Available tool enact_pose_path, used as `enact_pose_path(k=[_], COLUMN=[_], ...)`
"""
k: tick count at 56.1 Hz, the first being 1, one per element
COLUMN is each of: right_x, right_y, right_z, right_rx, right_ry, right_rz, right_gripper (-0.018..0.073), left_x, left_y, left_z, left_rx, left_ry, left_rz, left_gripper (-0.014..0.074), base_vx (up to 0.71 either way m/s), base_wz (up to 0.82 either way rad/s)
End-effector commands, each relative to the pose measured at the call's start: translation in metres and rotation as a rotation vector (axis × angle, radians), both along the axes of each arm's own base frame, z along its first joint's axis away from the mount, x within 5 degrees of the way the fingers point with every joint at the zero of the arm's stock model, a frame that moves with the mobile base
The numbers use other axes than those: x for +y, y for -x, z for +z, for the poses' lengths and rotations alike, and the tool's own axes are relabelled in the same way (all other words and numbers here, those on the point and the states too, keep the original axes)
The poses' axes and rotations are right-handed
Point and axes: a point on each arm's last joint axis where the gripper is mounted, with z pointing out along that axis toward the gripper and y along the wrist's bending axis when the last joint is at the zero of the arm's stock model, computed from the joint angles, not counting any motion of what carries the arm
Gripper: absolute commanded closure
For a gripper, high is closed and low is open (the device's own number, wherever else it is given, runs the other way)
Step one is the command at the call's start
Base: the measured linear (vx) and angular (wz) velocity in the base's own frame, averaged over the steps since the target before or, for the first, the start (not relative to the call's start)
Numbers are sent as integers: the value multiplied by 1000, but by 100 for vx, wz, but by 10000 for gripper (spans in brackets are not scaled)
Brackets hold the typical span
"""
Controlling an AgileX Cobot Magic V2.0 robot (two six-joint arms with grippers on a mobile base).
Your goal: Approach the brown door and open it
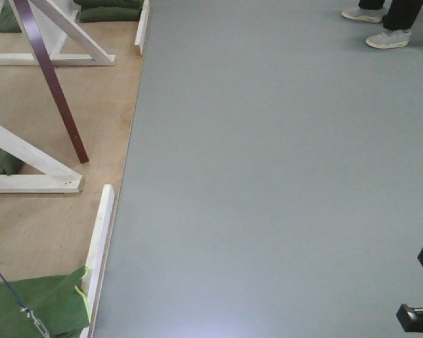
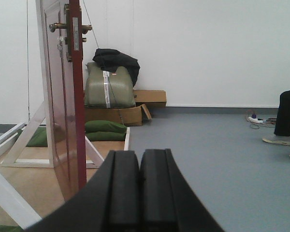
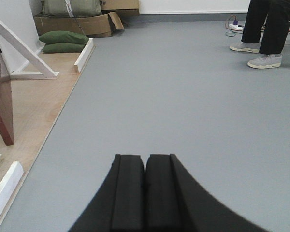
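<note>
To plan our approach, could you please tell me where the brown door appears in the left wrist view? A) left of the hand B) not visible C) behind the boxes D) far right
A: the brown door stands edge-on, left of the shut left hand at bottom centre.

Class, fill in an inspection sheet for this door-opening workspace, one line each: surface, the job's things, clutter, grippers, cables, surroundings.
Surface: grey floor, with a plywood platform along its left side.
Job's things: brown door stands upright on the platform beside white braces; no gripper is near its brass lever handle.
Clutter: green sandbags along the platform; cardboard boxes, an olive bag under a black jacket by the far wall.
Grippers: left gripper shut, empty; right gripper shut, empty.
Cables: power strip with cords on the floor.
Surroundings: white wall; a person's legs at the right.
</note>
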Motion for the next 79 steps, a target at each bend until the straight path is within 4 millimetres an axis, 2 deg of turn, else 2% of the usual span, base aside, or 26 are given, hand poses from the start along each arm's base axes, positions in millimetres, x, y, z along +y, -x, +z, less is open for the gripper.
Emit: enact_pose_path(k=[1,79], right_x=[-1,-1], right_y=[-2,-2], right_z=[5,5], right_rx=[-77,-77], right_ry=[7,7], right_rz=[-4,-4], right_gripper=[559,559], left_x=[1,1], left_y=[3,3], left_z=[14,14], left_rx=[-113,-113], left_ry=[3,3], left_rz=[9,9], left_gripper=[584,584], base_vx=[0,4], base_wz=[0,0])
